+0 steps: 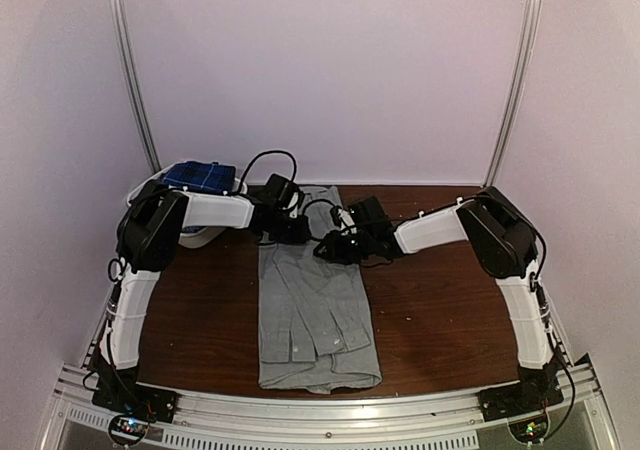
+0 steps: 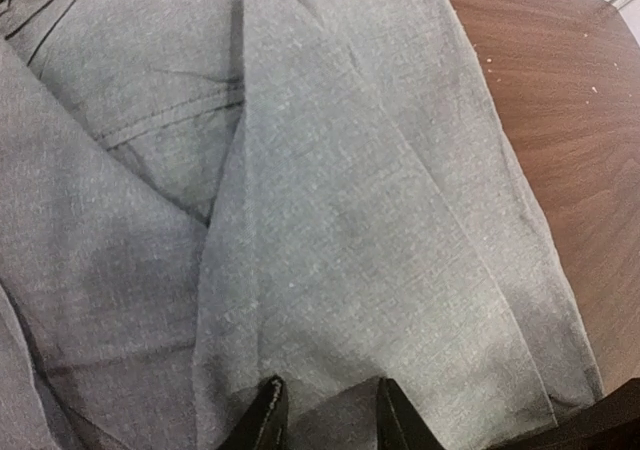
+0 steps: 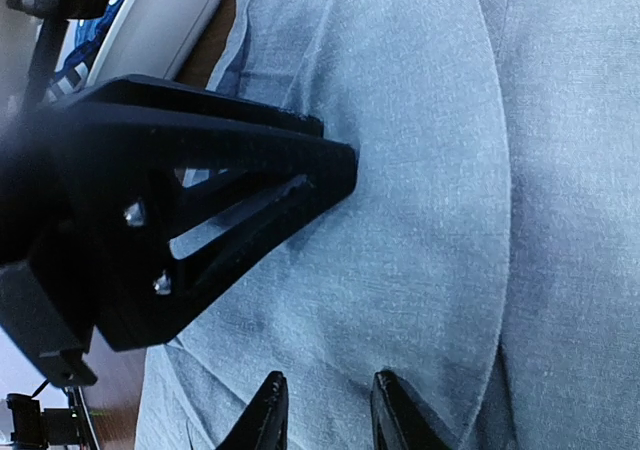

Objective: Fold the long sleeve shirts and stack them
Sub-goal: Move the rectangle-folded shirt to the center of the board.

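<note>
A plain grey long sleeve shirt (image 1: 315, 315) lies folded into a long narrow strip down the middle of the brown table (image 1: 450, 310). Both grippers hover low over its far half. My left gripper (image 1: 297, 232) has its jaws apart over the grey cloth (image 2: 330, 220) and grips nothing; its tips show in the left wrist view (image 2: 330, 412). My right gripper (image 1: 330, 248) is also open over the cloth (image 3: 420, 220), tips apart (image 3: 325, 408). The left gripper's black finger (image 3: 220, 200) shows close beside it. A dark blue plaid shirt (image 1: 200, 177) lies in the basket.
A white oval basket (image 1: 205, 234) stands at the far left of the table and also shows in the right wrist view (image 3: 165, 20). Bare brown table (image 2: 570, 120) lies on both sides of the grey shirt. White walls close the back and sides.
</note>
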